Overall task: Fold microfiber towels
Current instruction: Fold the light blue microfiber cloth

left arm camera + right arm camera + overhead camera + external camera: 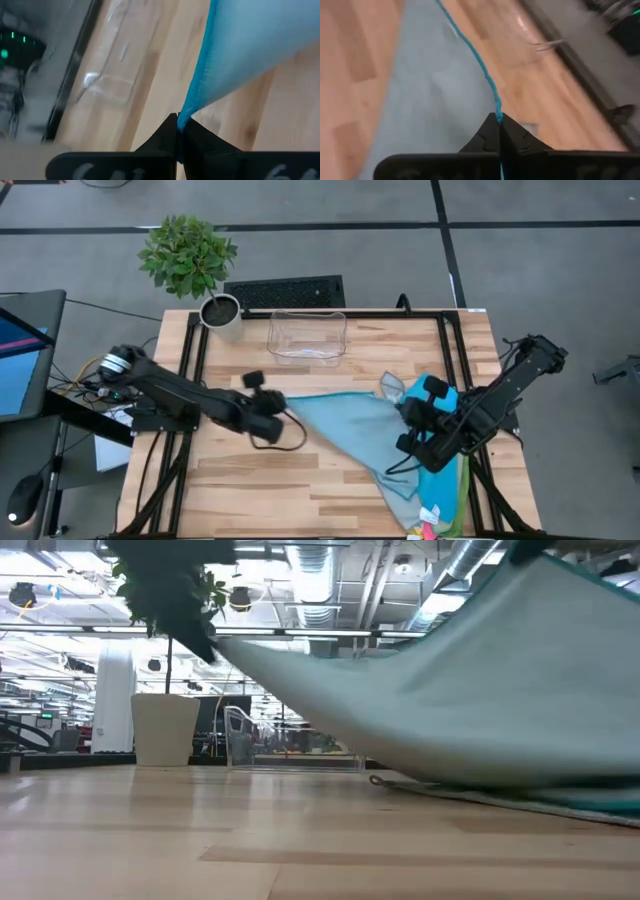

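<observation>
Jaws pinching blue towel [345,425] above wooden table [250,490]

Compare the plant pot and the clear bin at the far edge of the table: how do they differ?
The plant pot is round, opaque and pale, and holds a green plant; the clear bin is rectangular, see-through and looks empty. The pot stands nearer the left arm's side, the bin nearer the middle. Both stand upright on the table.
</observation>
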